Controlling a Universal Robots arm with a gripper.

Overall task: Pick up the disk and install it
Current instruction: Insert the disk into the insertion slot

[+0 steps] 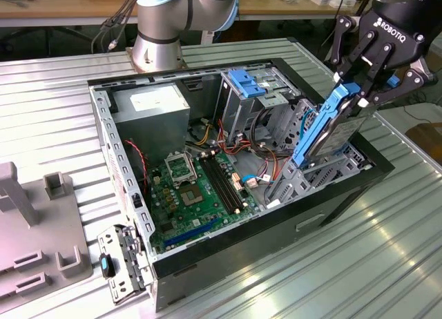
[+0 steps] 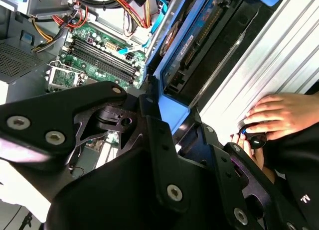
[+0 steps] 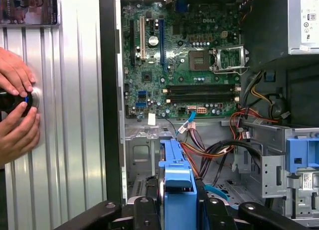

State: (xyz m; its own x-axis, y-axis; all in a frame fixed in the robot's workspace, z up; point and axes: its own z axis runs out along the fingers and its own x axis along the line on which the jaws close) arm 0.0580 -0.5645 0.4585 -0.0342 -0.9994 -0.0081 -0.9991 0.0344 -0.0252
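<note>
The disk [image 1: 330, 131], a dark drive in a bright blue carrier, stands tilted over the open computer case [image 1: 124, 188], at the exterior view's right. Its lower end reaches down into the metal drive bay [image 1: 311, 177]. My gripper [image 1: 357, 91] is shut on the disk's upper end. In the first wrist view the carrier's blue edge [image 3: 177, 172] runs out from between my black fingers [image 3: 144, 210] toward the motherboard [image 3: 184, 65]. In the second wrist view the disk [image 2: 192, 41] extends away from my gripper [image 2: 167, 115] along the case's edge.
A lighter blue bracket [image 1: 245, 81] sits on the drive cage at the case's back. Red, orange and blue cables [image 1: 259, 143] lie beside the bay. A person's hands [image 3: 17, 108] hold a round knob on the ribbed table beside the case. A grey fixture [image 1: 34, 243] stands at the exterior view's left.
</note>
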